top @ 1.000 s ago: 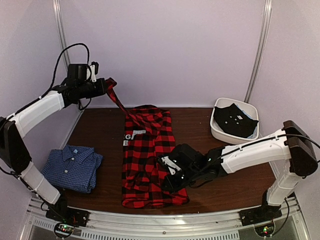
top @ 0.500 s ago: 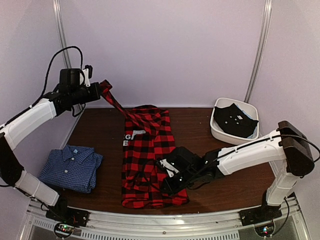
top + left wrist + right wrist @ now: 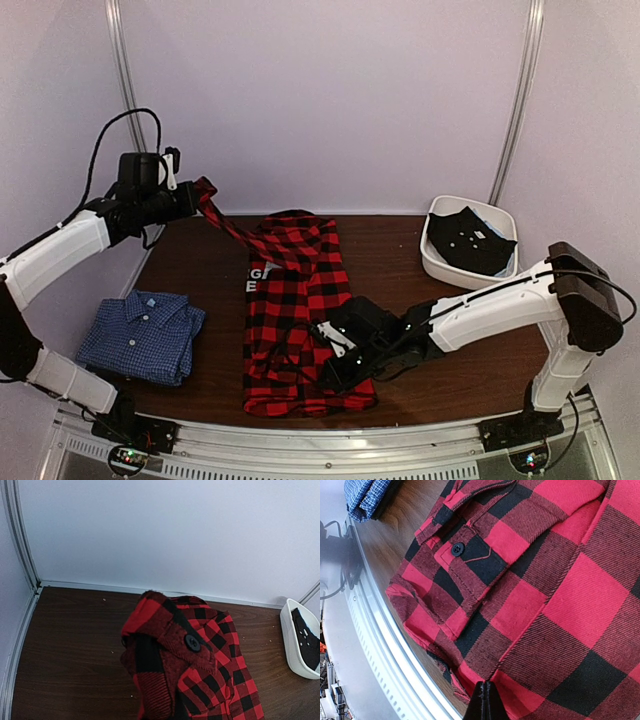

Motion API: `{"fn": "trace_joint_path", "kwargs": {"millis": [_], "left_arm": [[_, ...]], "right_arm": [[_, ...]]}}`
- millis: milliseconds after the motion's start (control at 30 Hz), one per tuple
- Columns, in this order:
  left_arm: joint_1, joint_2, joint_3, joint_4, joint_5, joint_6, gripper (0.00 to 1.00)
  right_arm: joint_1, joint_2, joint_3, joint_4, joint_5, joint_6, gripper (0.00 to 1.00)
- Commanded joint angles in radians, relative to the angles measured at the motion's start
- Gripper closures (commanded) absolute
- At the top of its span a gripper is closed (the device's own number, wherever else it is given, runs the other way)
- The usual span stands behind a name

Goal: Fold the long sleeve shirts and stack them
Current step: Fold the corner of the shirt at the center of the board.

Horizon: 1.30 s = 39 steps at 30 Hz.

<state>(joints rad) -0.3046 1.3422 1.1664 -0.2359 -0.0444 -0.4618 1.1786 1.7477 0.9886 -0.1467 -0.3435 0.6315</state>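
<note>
Left gripper (image 3: 194, 200) clamping plaid shirt (image 3: 295, 320) sleeve, right gripper (image 3: 484, 695) closed at hem, white bin (image 3: 440, 272)

Flannel shirt (image 3: 292, 322): red-and-black buffalo plaid; white block lettering (image 3: 258, 278) on black panel; black button (image 3: 457, 548).
Collared shirt (image 3: 140, 335): blue fine check, white buttons.
Worktop (image 3: 200, 262): dark brown woodgrain.
Bin (image 3: 437, 268): white.
Cloth (image 3: 468, 242) in bin: black, white specks.
Robot arms (image 3: 490, 305): white shells, black joints.
Walls (image 3: 330, 100): pale lilac.

Matt, coarse flannel shirt (image 3: 300, 305); smooth, glossy wooden table (image 3: 195, 262).
</note>
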Motion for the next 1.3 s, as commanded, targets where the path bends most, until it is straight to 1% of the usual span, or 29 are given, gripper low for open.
{"fn": "trace_joint_path", "kwargs": {"millis": [0, 300, 333, 400, 500, 567, 633, 733, 867, 1000, 1167, 1267], "left_arm": [[0.004, 0.017, -0.003, 0.045, -0.024, -0.006, 1.00], [0.003, 0.063, -0.001, 0.059, 0.036, -0.013, 1.00], [0.003, 0.069, -0.001, 0.060, 0.046, -0.010, 1.00], [0.001, 0.077, -0.003, 0.069, 0.119, 0.000, 1.00], [-0.015, 0.092, -0.004, 0.086, 0.191, 0.017, 1.00], [-0.029, 0.101, -0.004, 0.090, 0.218, 0.025, 1.00], [-0.038, 0.113, -0.004, 0.099, 0.257, 0.030, 1.00], [-0.054, 0.127, -0.005, 0.114, 0.293, 0.032, 1.00], [-0.086, 0.157, 0.000, 0.133, 0.358, 0.036, 1.00], [-0.155, 0.201, 0.012, 0.139, 0.398, 0.044, 1.00], [-0.251, 0.288, -0.009, 0.181, 0.446, -0.011, 1.00], [-0.314, 0.340, -0.037, 0.227, 0.486, -0.066, 1.00]], "right_arm": [[0.007, 0.010, 0.017, 0.027, -0.025, 0.000, 1.00], [0.007, 0.051, 0.019, 0.060, -0.045, 0.005, 1.00], [0.007, 0.053, 0.017, 0.063, -0.045, 0.006, 0.98], [0.007, 0.048, 0.012, 0.068, -0.040, 0.007, 0.86], [0.002, 0.025, 0.019, 0.062, -0.027, 0.001, 0.69], [-0.004, 0.002, 0.031, 0.047, -0.013, -0.009, 0.59], [-0.014, -0.029, 0.039, 0.033, 0.008, -0.018, 0.53], [-0.044, -0.081, 0.042, 0.015, 0.047, -0.031, 0.47], [-0.128, -0.148, 0.033, 0.005, 0.094, -0.038, 0.45], [-0.220, -0.212, 0.004, 0.023, 0.124, -0.033, 0.43], [-0.307, -0.241, -0.026, 0.061, 0.126, -0.023, 0.42], [-0.323, -0.236, -0.034, 0.074, 0.122, -0.018, 0.41]]}}
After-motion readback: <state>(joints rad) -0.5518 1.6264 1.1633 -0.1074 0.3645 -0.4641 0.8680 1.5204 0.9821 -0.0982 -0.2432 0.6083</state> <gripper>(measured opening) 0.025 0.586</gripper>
